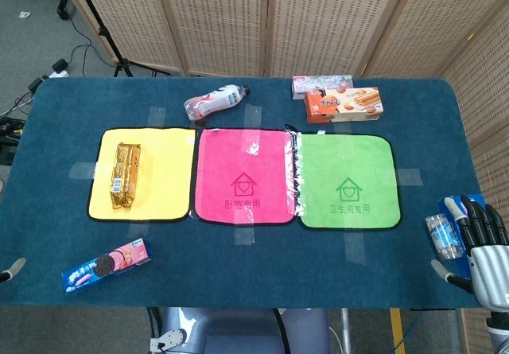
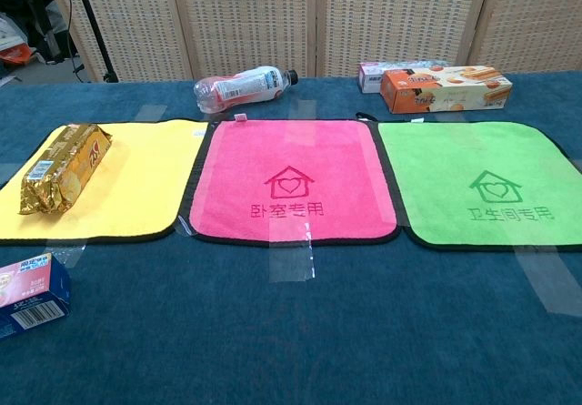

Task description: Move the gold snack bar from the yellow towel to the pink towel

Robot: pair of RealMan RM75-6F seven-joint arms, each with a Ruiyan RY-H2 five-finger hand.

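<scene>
The gold snack bar [image 1: 125,176] [image 2: 64,168] lies lengthwise on the left part of the yellow towel [image 1: 163,175] [image 2: 136,182]. The pink towel [image 1: 245,171] [image 2: 291,164] lies flat right beside it, in the middle, with nothing on it. My right hand [image 1: 485,250] hovers at the table's near right corner, far from the bar, fingers apart and holding nothing. Of my left hand only a grey tip [image 1: 11,270] shows at the near left edge. The chest view shows neither hand.
A green towel [image 1: 347,180] lies right of the pink one. A bottle [image 1: 215,101] lies on its side behind the towels; an orange box [image 1: 344,105] and a pink-white box [image 1: 322,83] stand at the back right. A blue cookie pack [image 1: 107,265] lies near left, a small clear bottle [image 1: 444,235] by my right hand.
</scene>
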